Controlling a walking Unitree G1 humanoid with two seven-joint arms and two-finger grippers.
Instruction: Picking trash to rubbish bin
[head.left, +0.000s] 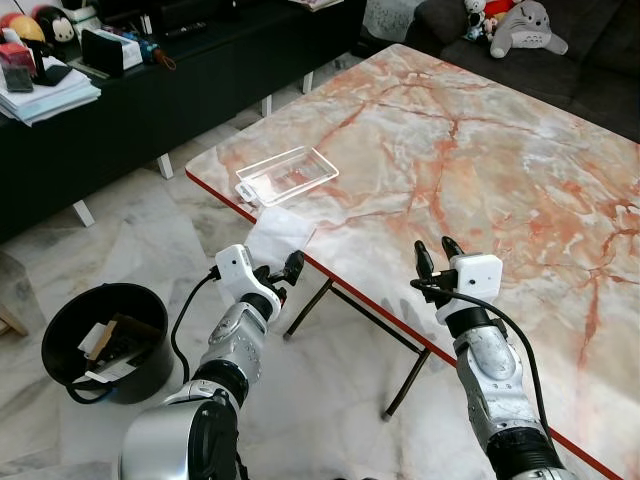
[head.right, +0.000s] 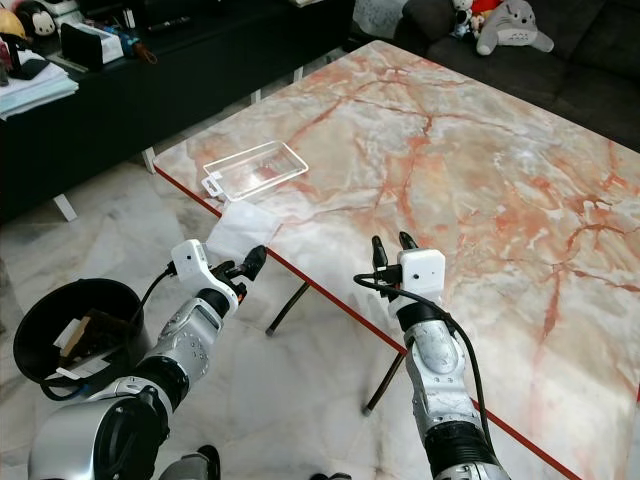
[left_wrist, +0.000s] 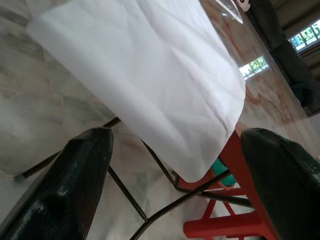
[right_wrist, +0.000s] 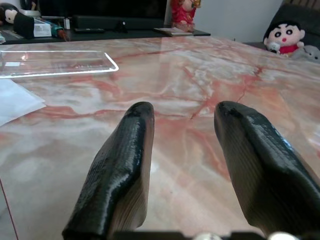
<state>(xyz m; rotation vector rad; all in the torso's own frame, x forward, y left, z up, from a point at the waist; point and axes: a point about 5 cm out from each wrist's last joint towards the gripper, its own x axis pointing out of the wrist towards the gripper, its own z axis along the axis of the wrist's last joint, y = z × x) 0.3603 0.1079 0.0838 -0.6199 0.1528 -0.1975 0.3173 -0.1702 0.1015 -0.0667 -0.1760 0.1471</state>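
Two containers matter from where I sit: a round black bin (head.left: 105, 340) on the pale marble floor (head.left: 330, 400) to the robot's left, holding crumpled paper and some brown and white scraps, and a clear, shallow rectangular plastic tray (head.left: 287, 175) lying flat near the corner of the table; whether anything is in the tray I cannot tell. Just beside the tray, a thin white sheet of paper (head.left: 280, 233) lies at the table's edge, creased and partly hanging over the red rim. I see the table (head.left: 480, 160) as a glossy slab veined in pink and rust, carried on thin dark metal legs. My left gripper (head.left: 286, 272) sits about level with the table top, just in front of the overhanging paper, its two textured black fingers (left_wrist: 70, 185) spread apart with nothing between them. My right gripper (head.left: 436, 262) hovers over the tabletop well to the right of the paper, fingers (right_wrist: 125, 165) also parted and empty. Soft toys (head.left: 525, 25) sit on a dark sofa (head.left: 590, 60) beyond the table, and a low black cabinet (head.left: 180, 85) carries stacked papers.
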